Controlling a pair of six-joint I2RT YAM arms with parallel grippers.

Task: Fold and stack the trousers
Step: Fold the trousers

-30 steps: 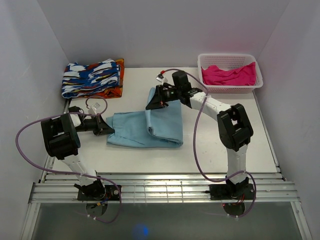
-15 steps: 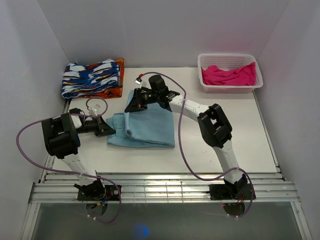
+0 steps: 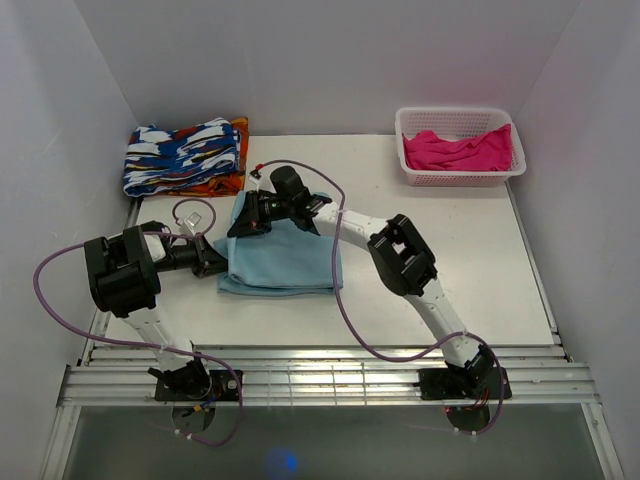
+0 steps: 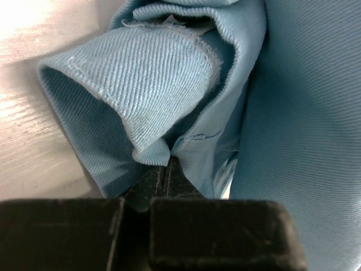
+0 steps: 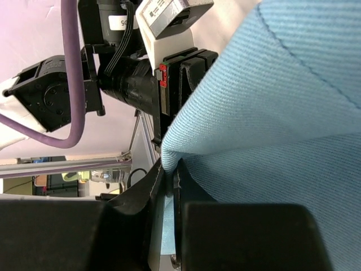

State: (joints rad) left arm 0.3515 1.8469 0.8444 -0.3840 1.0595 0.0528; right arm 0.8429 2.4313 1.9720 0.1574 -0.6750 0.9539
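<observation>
Leftward over the last second the right gripper (image 3: 240, 222) has carried its pinched layer, nearly closing the fold. Left of centre in the top view, the left gripper (image 3: 212, 262) clamps the left edge of the trousers (image 3: 290, 265), spread mid-frame. The right gripper pinches their top layer just above. Stacking, I'd judge, is not yet done.

We find no text that reads in full. One white label (image 5: 115, 22) on the left arm (image 5: 131, 84) carries a few dark letters, cut off and too blurred to read.
</observation>
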